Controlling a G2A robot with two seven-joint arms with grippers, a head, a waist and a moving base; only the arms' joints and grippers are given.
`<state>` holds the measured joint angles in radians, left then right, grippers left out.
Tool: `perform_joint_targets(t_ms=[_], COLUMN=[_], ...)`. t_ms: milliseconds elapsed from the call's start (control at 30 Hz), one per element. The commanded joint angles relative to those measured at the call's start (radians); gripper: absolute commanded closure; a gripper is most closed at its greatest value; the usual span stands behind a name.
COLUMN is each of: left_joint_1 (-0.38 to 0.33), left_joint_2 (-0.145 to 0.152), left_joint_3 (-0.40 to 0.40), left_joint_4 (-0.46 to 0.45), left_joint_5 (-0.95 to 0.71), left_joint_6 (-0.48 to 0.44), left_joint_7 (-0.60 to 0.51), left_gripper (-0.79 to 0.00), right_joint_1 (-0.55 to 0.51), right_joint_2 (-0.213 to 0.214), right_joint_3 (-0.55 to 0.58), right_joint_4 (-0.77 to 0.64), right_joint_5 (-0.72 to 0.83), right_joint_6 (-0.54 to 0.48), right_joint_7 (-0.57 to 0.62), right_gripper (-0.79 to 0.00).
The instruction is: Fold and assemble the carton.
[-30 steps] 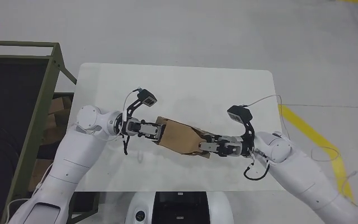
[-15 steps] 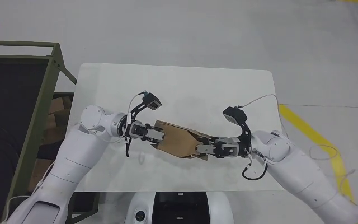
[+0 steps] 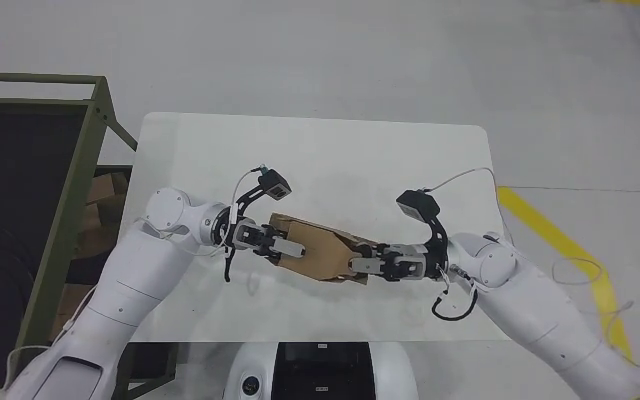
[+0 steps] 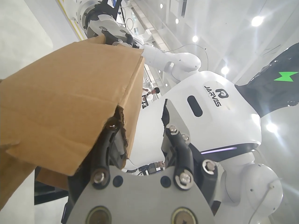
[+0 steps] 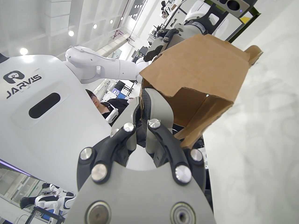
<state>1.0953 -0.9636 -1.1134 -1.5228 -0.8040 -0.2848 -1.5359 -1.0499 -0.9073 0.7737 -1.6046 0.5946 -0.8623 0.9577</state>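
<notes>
From the top, the carton [image 3: 318, 250] hangs over the table [image 3: 330, 150]. Its long axis runs from the left gripper [image 3: 284, 245] to the right gripper [image 3: 362, 267], 1 at each end. In the left wrist view, the left jaws stand apart, with 1 finger tucked into the carton's open end. In the right wrist view, the right jaws are pinched together on 1 wall edge, and the carton stretches away toward the left arm.

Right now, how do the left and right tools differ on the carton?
Left tool is spread, one finger tucked behind the carton corner; right tool is shut, pinching a wall edge. Left tool's other finger is bare; both right tool fingers press cardboard. Shared: opposite ends of one carton.
</notes>
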Motion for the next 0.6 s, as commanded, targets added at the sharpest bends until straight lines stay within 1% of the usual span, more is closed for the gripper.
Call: perform_joint_targets(t_ms=[0, 33, 200, 267, 367, 467, 567], left_joint_1=[-0.001, -0.002, -0.004, -0.005, -0.006, -0.007, -0.006], left_joint_2=[0.003, 0.004, 0.008, 0.009, 0.01, 0.011, 0.011], left_joint_3=[0.003, 0.004, 0.007, 0.008, 0.009, 0.008, 0.008], left_joint_4=[0.001, 0.001, -0.001, -0.001, -0.001, -0.001, -0.002], left_joint_5=[-0.002, -0.002, -0.005, -0.007, -0.006, -0.005, -0.004], left_joint_6=[0.0, 0.0, 0.0, 0.0, 0.0, 0.0, 0.0], left_joint_7=[0.0, 0.0, 0.0, 0.0, 0.0, 0.0, 0.0], left_gripper=[-0.36, -0.336, -0.268, -0.209, -0.151, 0.0, 0.0], right_joint_1=[0.0, 0.0, -0.001, -0.002, -0.002, -0.003, -0.004], right_joint_2=[-0.001, -0.002, -0.003, -0.004, -0.005, -0.005, -0.006], right_joint_3=[0.001, 0.001, 0.004, 0.005, 0.006, 0.008, 0.009], right_joint_4=[0.001, 0.001, 0.004, 0.004, 0.005, 0.005, 0.006], right_joint_5=[-0.001, -0.001, 0.0, 0.002, 0.002, 0.0, 0.0], right_joint_6=[0.0, 0.001, 0.001, 0.003, 0.004, 0.004, 0.003], right_joint_7=[0.0, 0.001, 0.001, 0.003, 0.004, 0.004, 0.003], right_gripper=[0.0, 0.0, 0.0, 0.0, 0.0, 0.0, 0.0])
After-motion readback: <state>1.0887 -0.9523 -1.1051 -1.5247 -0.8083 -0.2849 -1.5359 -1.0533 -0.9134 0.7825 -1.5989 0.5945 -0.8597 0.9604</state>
